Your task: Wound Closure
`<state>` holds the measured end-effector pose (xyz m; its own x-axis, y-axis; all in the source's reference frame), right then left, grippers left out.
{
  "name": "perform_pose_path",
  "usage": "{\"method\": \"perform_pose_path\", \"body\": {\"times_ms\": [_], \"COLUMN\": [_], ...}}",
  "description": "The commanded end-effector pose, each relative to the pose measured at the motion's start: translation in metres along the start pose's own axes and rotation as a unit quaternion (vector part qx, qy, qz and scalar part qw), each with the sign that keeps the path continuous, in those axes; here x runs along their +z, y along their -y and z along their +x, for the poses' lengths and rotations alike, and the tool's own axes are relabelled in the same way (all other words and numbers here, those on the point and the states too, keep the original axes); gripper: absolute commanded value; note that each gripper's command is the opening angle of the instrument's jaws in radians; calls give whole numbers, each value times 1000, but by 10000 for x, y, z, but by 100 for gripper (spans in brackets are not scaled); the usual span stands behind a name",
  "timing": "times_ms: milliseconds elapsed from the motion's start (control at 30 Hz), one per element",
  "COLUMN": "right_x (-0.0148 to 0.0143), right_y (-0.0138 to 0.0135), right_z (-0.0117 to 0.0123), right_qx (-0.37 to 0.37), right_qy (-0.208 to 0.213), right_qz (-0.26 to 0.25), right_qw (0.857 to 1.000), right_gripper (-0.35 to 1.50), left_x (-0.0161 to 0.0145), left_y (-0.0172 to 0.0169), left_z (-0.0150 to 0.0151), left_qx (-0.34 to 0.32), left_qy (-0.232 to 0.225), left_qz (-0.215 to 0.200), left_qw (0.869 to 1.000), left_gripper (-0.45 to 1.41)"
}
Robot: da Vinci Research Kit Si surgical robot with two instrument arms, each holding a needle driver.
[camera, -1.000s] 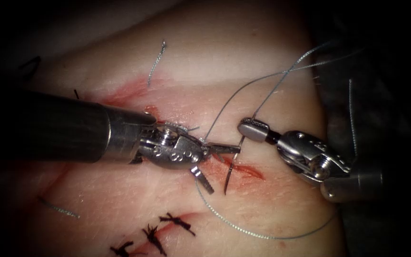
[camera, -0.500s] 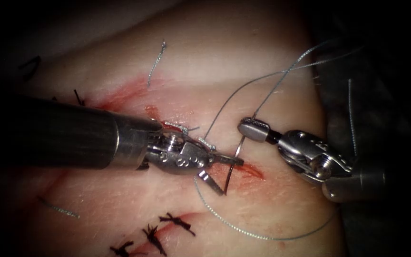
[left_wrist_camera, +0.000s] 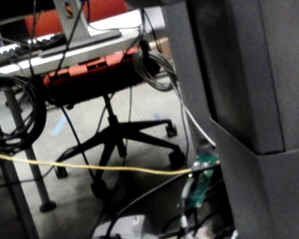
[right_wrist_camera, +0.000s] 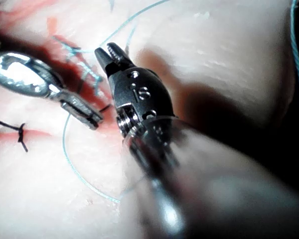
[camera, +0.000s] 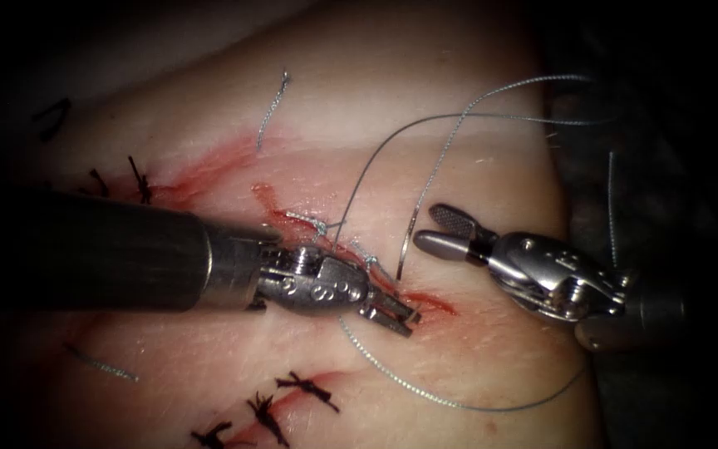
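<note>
The left tool [camera: 396, 314] comes in from the left, and its jaws are shut on the lower part of the curved needle [camera: 406, 245] right over the red cut [camera: 435, 302]. The needle's upper part rises free, and grey thread [camera: 425, 395] runs on from it. The jaws hide the needle's point, so I cannot tell whether it is in the tissue [camera: 359, 83]. The right tool [camera: 440, 230] stands open just to the right of the needle's upper end and holds nothing. In the right wrist view the right tool [right_wrist_camera: 111, 52] is parted near the shut left tool [right_wrist_camera: 82, 112].
Black stitches [camera: 305, 387] close a separate cut nearer the bottom and others [camera: 139, 183] sit at the far left. A grey knot [camera: 317, 223] lies above the left tool. Loose thread ends [camera: 272, 108] lie on the tissue. Thread loops high [camera: 475, 112] toward the dark right edge.
The left tool's jaws closed on the needle's lower part. The right tool's jaws opened and let go of the needle's upper end. The high thread loop shifted.
</note>
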<state>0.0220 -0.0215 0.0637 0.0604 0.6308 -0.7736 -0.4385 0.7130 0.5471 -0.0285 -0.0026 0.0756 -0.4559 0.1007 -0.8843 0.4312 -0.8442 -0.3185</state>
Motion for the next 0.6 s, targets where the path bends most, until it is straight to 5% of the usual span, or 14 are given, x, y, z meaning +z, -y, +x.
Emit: {"method": "perform_pose_path", "body": {"times_ms": [33,167,300,467,567,600], "right_x": [9,7,7,11,15,16], "right_y": [5,10,10,10,11,11], "right_z": [-3,-3,0,8,7,7], "right_qx": [-15,-84,-126,-131,-131,-119], "right_qy": [-1,-2,-3,-2,-2,-2], "right_qz": [2,3,2,-1,-3,-3], "right_qw": [1000,996,992,991,991,993], "right_gripper": [136,145,148,138,125,101], "left_x": [8,8,4,-18,-32,-39], "left_y": [0,-3,-2,10,18,21], "left_z": [-4,-2,7,36,52,58], "left_qx": [-14,-93,-222,-395,-520,-555], "left_qy": [-16,-74,-145,-269,-302,-310], "left_qz": [-7,-16,-13,-29,-35,-36], "left_qw": [1000,993,964,878,798,771], "left_gripper": [-45,-45,-45,-45,-45,-45]}}
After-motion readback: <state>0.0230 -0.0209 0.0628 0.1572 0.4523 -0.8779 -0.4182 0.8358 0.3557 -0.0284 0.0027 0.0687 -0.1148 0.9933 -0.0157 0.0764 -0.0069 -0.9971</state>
